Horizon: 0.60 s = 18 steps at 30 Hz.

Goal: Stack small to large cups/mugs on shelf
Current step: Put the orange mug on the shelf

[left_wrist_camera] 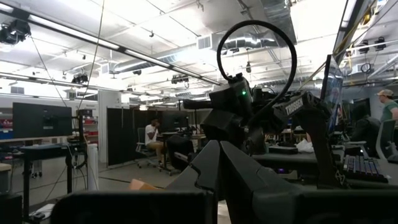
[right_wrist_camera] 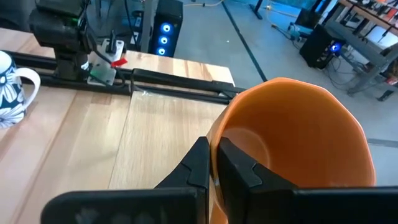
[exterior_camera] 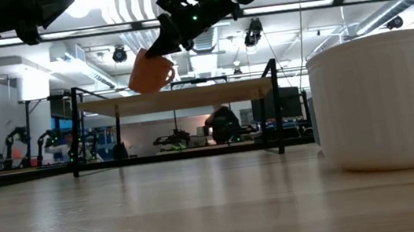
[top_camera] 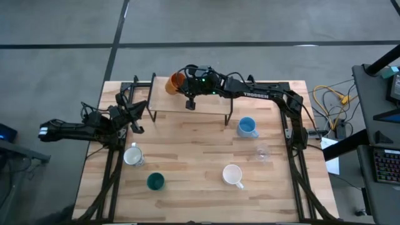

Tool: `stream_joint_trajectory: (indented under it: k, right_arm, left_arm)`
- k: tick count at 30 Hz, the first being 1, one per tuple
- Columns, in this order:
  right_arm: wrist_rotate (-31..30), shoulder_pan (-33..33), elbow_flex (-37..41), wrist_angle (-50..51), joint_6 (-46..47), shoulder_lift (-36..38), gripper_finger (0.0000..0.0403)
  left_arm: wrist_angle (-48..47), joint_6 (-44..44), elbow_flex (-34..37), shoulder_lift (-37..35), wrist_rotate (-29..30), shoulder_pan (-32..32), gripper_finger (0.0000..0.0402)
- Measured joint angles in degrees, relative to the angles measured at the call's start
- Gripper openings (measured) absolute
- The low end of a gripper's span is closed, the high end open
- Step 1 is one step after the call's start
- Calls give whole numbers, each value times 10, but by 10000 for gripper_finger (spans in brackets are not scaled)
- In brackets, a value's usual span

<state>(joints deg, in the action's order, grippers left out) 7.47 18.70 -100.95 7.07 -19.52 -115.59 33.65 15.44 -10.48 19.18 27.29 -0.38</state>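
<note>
My right gripper (top_camera: 180,82) pinches one orange mug (top_camera: 174,82) by its rim above the shelf's (top_camera: 206,103) far left corner. Five cups stand on the desk (top_camera: 194,162). My left gripper (top_camera: 134,119), apparently closed and empty, waits near the desk's left edge.

My count, top-down: 6 drinking vessels total. 1 orange ceramic mug (top_camera: 175,82), pinched by its wall in my right gripper (top_camera: 182,84). 5 on the light-wood bench (top_camera: 187,187): 1 plain white mug (top_camera: 232,175), 1 white mug w/ dark markings (top_camera: 132,155), 1 dark green cup (top_camera: 155,181), 1 light blue mug (top_camera: 247,127), 1 clear glass (top_camera: 263,152). 1 low light-wood shelf on thin black legs (top_camera: 206,105). 2 arms, 2 grippers, incl. left gripper (top_camera: 135,122).
</note>
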Motion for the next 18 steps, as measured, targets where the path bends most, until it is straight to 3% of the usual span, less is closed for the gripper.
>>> stream_joint_trajectory:
  k: [18]
  right_arm:
    - [0, 0, 0, 15, 0, 0, 12]
  left_arm:
    - [1, 0, 0, 0, 0, 0, 0]
